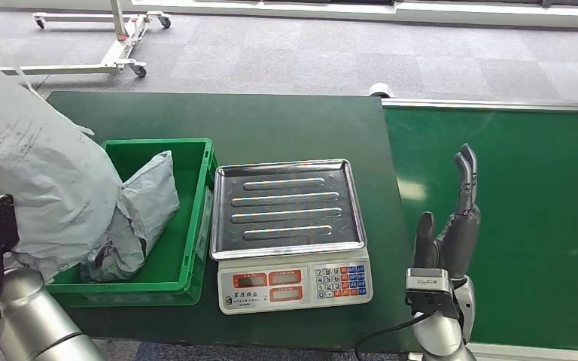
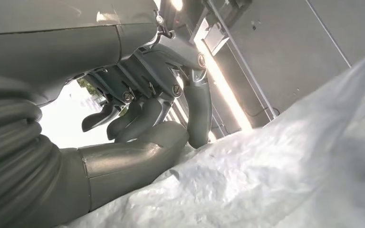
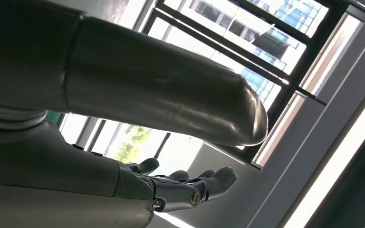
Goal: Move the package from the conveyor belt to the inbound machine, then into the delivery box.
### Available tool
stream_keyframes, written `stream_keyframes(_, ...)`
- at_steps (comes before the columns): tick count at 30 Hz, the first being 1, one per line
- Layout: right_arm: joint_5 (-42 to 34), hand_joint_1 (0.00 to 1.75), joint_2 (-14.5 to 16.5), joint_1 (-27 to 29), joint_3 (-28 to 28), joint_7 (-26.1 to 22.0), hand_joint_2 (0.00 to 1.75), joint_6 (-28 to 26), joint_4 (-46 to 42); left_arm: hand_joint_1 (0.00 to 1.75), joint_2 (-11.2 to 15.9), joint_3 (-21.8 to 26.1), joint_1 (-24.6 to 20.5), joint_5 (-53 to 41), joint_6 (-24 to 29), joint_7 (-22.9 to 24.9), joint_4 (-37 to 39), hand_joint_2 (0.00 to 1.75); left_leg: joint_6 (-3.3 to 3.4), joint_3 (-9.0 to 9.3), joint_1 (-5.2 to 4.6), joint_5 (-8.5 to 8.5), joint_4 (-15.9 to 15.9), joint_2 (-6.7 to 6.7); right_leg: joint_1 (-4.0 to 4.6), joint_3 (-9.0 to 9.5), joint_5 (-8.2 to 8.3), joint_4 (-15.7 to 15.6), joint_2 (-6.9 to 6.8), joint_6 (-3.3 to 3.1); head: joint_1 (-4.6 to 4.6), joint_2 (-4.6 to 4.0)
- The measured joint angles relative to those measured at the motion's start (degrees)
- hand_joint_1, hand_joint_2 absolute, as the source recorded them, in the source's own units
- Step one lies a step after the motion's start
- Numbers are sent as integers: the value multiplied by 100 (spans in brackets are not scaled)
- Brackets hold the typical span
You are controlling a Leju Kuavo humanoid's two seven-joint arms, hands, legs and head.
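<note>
Grey package (image 1: 38, 173) gripped (left hand (image 2: 147, 123)), right hand (image 1: 451, 226) spread

left hand (image 2: 147, 128) gripping grey package (image 2: 275, 175), ceiling lights (image 2: 223, 85)

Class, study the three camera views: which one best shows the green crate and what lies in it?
The head view. It shows the green crate left of the scale, with a grey package lying inside, partly hidden by the package the left hand holds. The wrist views look away from the crate.
</note>
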Motion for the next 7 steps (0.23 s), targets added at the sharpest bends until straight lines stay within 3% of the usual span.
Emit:
stream_keyframes(1,12,0,0,8,-5,4,87,2,-8,53,-10,10,0,-41,0,0,1,175,0,0,0,0,0,0,0,0,0,0,0,0,1,0)
stream_keyframes(3,31,0,0,24,-16,15,175,8,-23,12,-33,25,-1,-146,0,-1,9,175,0,0,0,0,0,0,0,0,0,0,0,0,1,0)
stream_keyframes(7,69,0,0,57,-26,41,175,47,-49,0,-90,49,-2,-467,0,-1,81,175,0,0,0,0,0,0,-1,-1,0,0,0,0,1,0)
